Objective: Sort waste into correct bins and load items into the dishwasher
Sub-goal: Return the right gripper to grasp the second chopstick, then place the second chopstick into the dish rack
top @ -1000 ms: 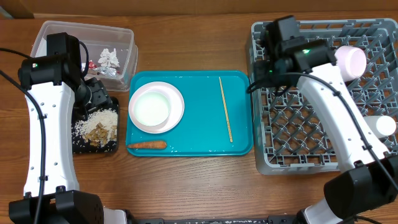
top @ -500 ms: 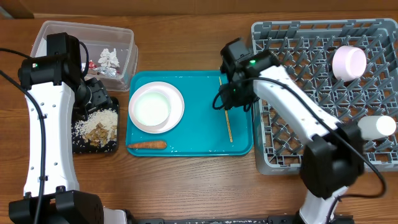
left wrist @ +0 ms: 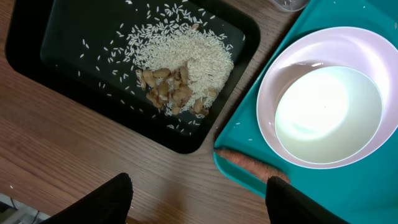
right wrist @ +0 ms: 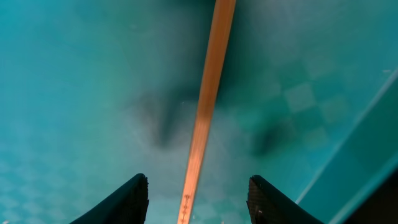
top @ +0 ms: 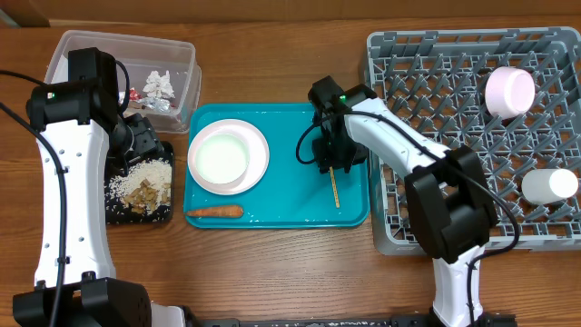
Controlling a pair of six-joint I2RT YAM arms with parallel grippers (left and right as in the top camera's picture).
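Note:
A wooden chopstick [top: 334, 189] lies on the teal tray [top: 290, 204]. My right gripper [top: 330, 162] hangs low over its middle, open, with the chopstick [right wrist: 205, 106] between its fingertips [right wrist: 196, 199] but not gripped. A white bowl on a white plate [top: 228, 155] and an orange carrot [top: 214, 212] lie on the tray's left part. My left gripper [left wrist: 199, 199] is open and empty over the table by the black tray [top: 116, 214], which holds rice and brown scraps [left wrist: 177, 74]. The clear tub [top: 186, 56] holds foil and a red-white wrapper. The grey dish rack [top: 399, 238] holds a cup [top: 508, 89].
A second white dish [top: 550, 185] lies at the rack's right edge. The right arm reaches from the front right across the rack's left side. The tray's rim [right wrist: 348, 143] shows near my right fingers.
My right gripper has moved from the dish rack's far left corner down and left onto the teal tray, over the chopstick. The left arm has not moved.

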